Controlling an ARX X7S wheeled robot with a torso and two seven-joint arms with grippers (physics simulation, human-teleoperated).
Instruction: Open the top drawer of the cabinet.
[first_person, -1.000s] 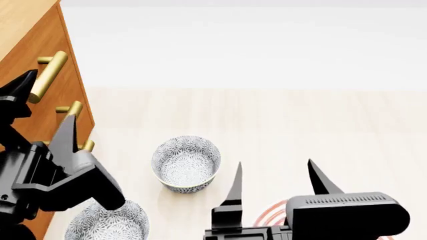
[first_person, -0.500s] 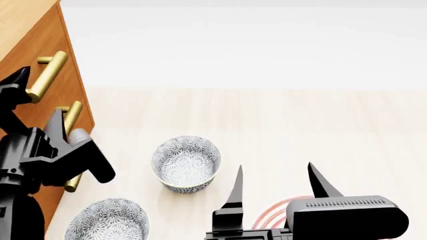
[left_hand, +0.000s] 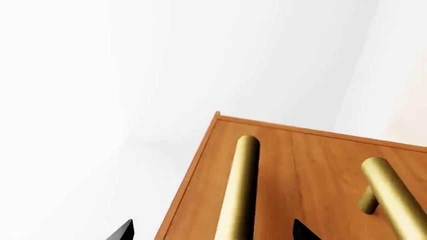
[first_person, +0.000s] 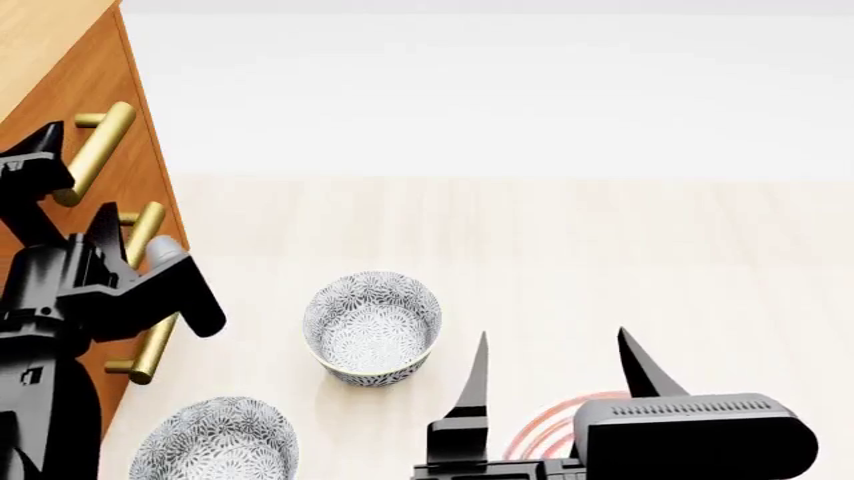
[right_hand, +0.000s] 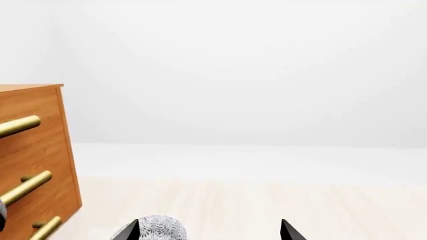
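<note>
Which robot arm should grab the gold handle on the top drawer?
The left. Its gripper is open right at the cabinet, fingers either side of the top drawer's handle. The right gripper is open too, but off over the floor beside a patterned bowl.

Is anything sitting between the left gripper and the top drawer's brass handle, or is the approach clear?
Nothing visible blocks it. In the left wrist view the top brass bar handle on the orange-brown wooden cabinet lies straight ahead between the open jaws of the left gripper. The two patterned bowls sit on the floor, off that path.
</note>
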